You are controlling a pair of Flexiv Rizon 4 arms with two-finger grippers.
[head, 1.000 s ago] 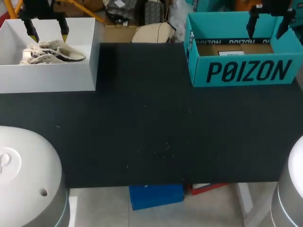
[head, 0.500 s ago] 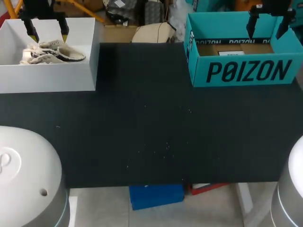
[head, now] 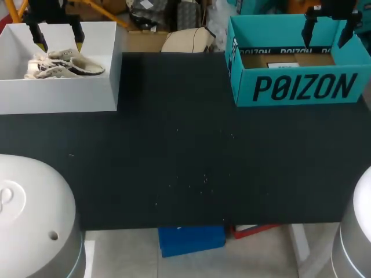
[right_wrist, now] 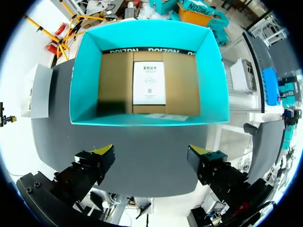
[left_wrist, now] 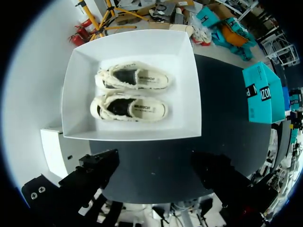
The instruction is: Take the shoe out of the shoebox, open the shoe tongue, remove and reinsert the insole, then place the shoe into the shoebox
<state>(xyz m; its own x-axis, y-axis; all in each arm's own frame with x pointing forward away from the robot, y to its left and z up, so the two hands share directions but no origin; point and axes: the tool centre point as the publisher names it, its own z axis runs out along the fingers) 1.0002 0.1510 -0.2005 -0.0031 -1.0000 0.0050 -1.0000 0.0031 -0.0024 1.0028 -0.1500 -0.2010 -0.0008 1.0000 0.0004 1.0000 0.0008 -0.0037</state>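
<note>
Two cream shoes with light insoles lie side by side in a white open box at the table's far left. The left wrist view shows the pair, one shoe beyond the other, inside the white box. My left gripper hangs open above that box, holding nothing. A teal shoebox stands at the far right. Its cardboard floor carries a white sheet within the teal walls. My right gripper hangs open above it, also holding nothing.
A black tabletop stretches between the two boxes and toward the near edge. The white domes of my arm bases sit at the near left and near right corners.
</note>
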